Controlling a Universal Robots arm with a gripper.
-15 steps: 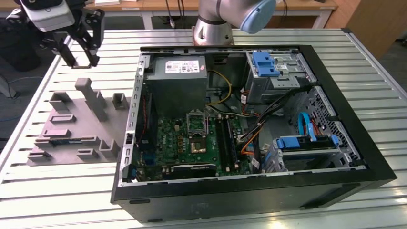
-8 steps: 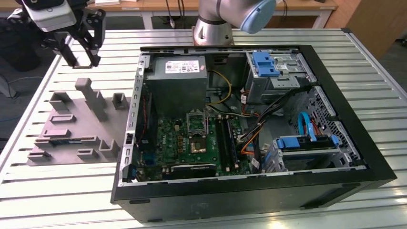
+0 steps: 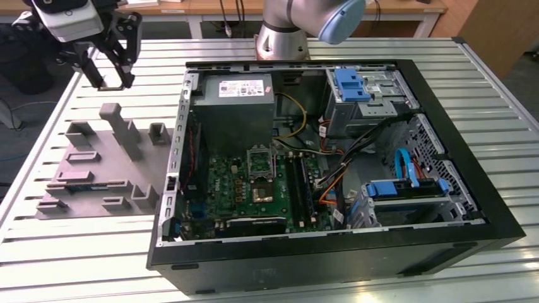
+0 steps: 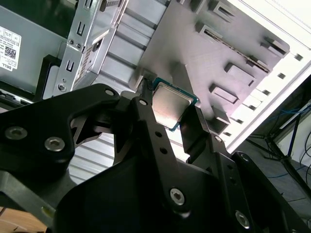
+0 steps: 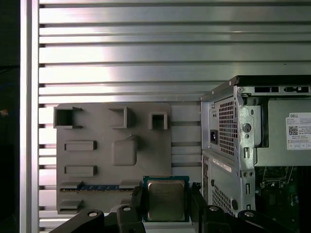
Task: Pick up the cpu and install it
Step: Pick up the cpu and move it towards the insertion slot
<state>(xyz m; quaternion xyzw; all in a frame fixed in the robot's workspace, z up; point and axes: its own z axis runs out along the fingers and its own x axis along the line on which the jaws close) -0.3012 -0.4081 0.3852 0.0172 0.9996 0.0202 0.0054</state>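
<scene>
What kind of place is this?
Probably a robotics lab workbench for computer assembly: an open black PC case lies on a slatted metal table, beside a grey moulded parts holder; the gripper grips a small silvery square cpu.

Slatted alu table [image 3: 76, 265], wood desk [image 3: 396, 9] behind.

cpu [image 5: 166, 200]: silvery-grey top, thin green rim. gripper [image 5: 166, 192] black. Parts tray [image 3: 93, 170] plain grey. Table [image 3: 84, 252] silver, ribbed stripes. PC case [image 3: 337, 259] black, motherboard [image 3: 252, 186] green, 2 brackets [image 3: 351, 85] blue, exterior view's right.
</scene>
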